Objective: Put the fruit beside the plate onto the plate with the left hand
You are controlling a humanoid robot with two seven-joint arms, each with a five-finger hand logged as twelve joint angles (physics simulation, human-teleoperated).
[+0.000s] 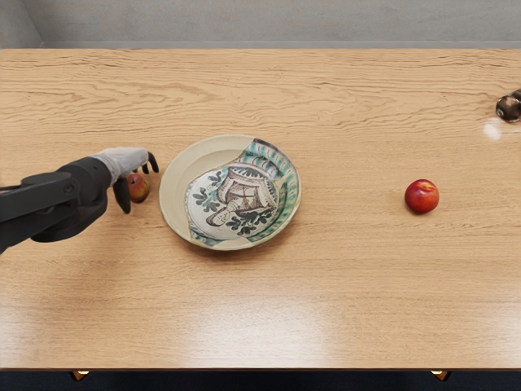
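Fruit (138, 187) beneath spread fingers (151, 162) of left hand (122, 165), just beside plate (172, 186).

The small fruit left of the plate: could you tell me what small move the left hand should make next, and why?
Probably close the fingers on the small fruit: the left hand sits over it, thumb and fingers either side, apparently not gripping yet, with the plate beside.

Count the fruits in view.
2. A small fruit beside the left hand, just left of the plate; a red fruit far right of the plate. None looks hidden.
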